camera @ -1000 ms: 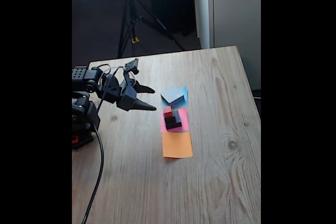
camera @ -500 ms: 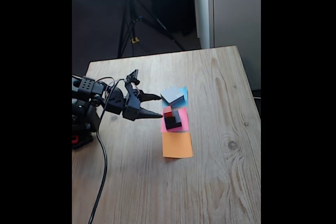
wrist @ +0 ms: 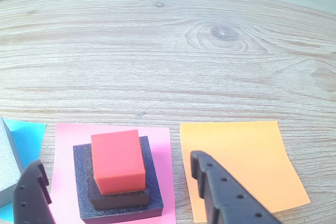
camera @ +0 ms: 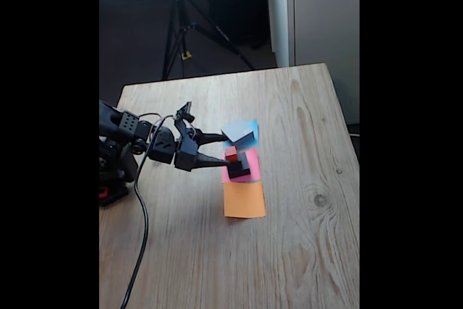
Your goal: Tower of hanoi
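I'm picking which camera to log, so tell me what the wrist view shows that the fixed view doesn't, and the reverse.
Wrist view alone: the stack's layers in detail, the red cube on a dark grey block on the black block, plus a knot in the wood beyond.

Fixed view alone: part of the arm, its cable, a tripod behind the table, and the full grey block.

Both: the open gripper straddling the stack, and the pink, orange and blue papers.

grey block (wrist: 6, 169): cut by the wrist view's left edge, one corner showing
tool (wrist: 115, 182): finger bases cut by the bottom edge
stack (camera: 236, 164): layers too small to separate in the fixed view
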Action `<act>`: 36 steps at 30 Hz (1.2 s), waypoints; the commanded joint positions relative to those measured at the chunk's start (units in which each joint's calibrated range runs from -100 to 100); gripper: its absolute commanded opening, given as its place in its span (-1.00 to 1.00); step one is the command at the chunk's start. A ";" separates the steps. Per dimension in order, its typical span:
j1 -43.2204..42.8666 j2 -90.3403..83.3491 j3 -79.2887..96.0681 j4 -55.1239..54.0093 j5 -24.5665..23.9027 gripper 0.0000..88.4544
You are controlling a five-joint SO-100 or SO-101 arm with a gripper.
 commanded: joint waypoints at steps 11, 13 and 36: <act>-2.32 7.52 -0.41 -11.05 0.69 -0.31; -2.32 8.51 -0.41 -12.11 0.69 -0.31; -4.07 15.09 -0.96 -19.39 0.69 -0.45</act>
